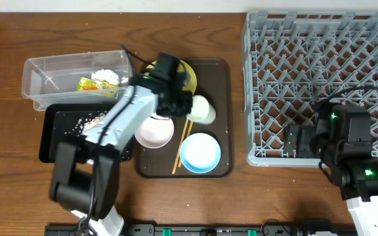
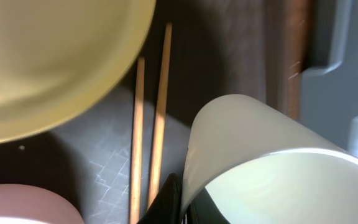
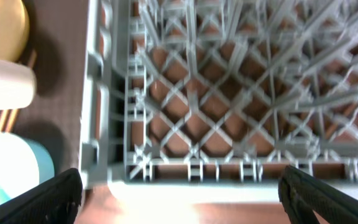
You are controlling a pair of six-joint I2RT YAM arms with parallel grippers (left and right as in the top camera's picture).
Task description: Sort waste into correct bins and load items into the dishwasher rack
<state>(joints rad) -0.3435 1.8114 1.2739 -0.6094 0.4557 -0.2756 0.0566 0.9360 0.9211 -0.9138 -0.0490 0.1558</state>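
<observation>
Gripping, left arm: we see the left gripper (image 2: pixel 182 202) pinching the wall of the cup (image 1: pixel 202 109), with one dark finger on the outside and the other just inside the rim.
Cup: it is tipped on its side over the brown tray (image 1: pixel 226 118), just beside the plate, and from the wrist camera we look into its mouth.
Right arm: the right gripper (image 3: pixel 179 186) is spread wide with nothing between its fingers, and we place it over the near left corner of the rack (image 1: pixel 320 39).
Rack: it stands on the table (image 1: pixel 18 196) at the right, just beside the brown tray.
Plate (image 1: pixel 189 75): it lies at the far end of the brown tray, and we see it partly hidden by the left arm.
White bowl (image 1: pixel 155 133): it sits at the tray's left edge, partly under the arm.
Blue bowl (image 1: pixel 200 153): we find it upright in the tray's near right part.
Chopsticks (image 1: pixel 181 147): they lie side by side on the brown tray between the two bowls.
Clear tub (image 1: pixel 44 72): far left on the table, it holds the wrapper (image 1: pixel 89 84) and white paper (image 1: pixel 110 77).
Black tray (image 1: pixel 51 141): just in front of the tub, it has rice scraps (image 1: pixel 92 121) scattered in its far part.
</observation>
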